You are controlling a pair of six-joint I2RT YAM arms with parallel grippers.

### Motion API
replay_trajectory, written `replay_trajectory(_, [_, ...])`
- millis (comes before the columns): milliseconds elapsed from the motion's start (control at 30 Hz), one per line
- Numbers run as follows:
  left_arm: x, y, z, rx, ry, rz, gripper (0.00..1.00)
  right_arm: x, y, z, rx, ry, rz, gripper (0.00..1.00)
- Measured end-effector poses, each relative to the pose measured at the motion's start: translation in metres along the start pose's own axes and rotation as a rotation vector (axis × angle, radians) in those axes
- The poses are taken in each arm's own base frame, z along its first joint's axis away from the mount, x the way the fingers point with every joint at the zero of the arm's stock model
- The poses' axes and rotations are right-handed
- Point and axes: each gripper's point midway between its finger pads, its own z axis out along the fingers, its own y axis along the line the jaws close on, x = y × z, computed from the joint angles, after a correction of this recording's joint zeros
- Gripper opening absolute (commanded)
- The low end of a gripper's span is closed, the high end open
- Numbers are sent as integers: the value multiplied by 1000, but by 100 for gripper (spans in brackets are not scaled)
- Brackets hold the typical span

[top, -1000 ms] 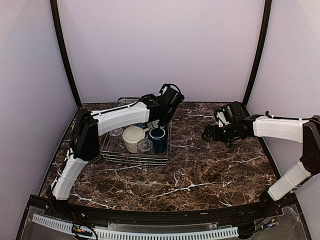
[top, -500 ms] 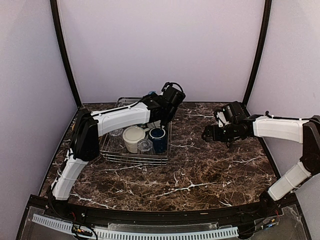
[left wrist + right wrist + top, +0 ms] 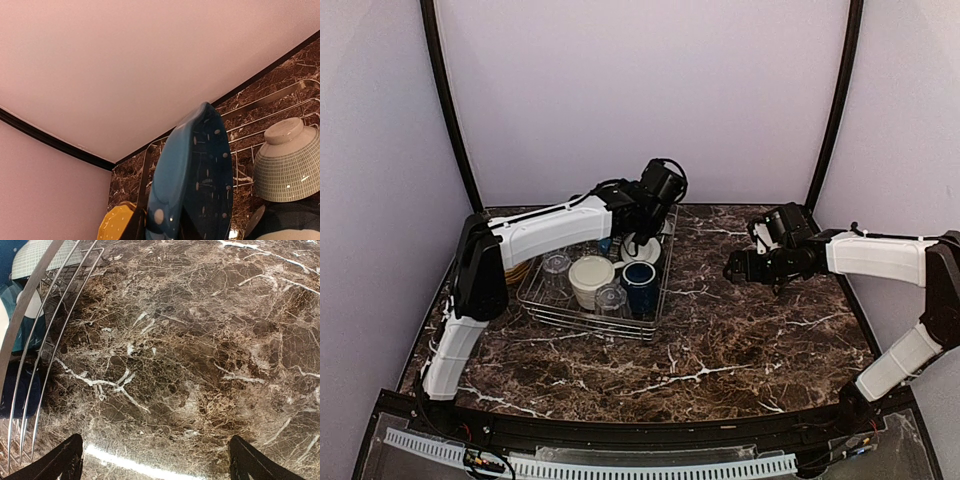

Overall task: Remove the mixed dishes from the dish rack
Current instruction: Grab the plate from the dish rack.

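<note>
The dish rack (image 3: 535, 303), a silver wire basket, sits at the left rear of the table. In it are a cream mug (image 3: 588, 276), a dark blue mug (image 3: 638, 281), a white bowl (image 3: 643, 249) and two clear glasses (image 3: 611, 296) (image 3: 555, 265). My left gripper (image 3: 630, 232) hangs over the rack's back. In the left wrist view it (image 3: 162, 231) is shut on the rim of a blue dotted plate (image 3: 197, 170), held on edge above the rack. A yellow plate (image 3: 117, 223) shows below it. My right gripper (image 3: 732, 270) hovers open over bare marble, right of the rack.
A grid-patterned bowl (image 3: 287, 162) lies upside down against the rack wires (image 3: 270, 100). The rack's right side (image 3: 30, 315) fills the left edge of the right wrist view. Dark marble table (image 3: 740, 340) stretches in front and to the right. Curtain walls close the back and sides.
My left gripper has risen and drawn back a little with the blue dotted plate. The rack looks shifted slightly to the right. The right arm has not moved.
</note>
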Motion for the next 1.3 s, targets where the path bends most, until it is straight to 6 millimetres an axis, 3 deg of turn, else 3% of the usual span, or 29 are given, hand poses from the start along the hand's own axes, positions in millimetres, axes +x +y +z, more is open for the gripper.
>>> replay_trajectory(200, [-2, 2, -6, 38, -11, -12, 1, 0, 0, 0, 0, 0, 0, 99])
replay_trajectory(500, [-3, 12, -9, -42, -36, 39, 1, 1, 4, 0, -22, 5, 8, 99])
replay_trajectory(767, [3, 25, -20, 43, -12, -9, 1, -12, 31, -3, -160, -15, 51, 99])
replay_trajectory(1000, [14, 32, -19, 116, 31, -85, 1, -31, 50, -5, -246, -40, 76, 99])
replay_trajectory(1300, [14, 43, -14, 124, 50, -97, 1, -43, 62, -2, -292, -48, 83, 99])
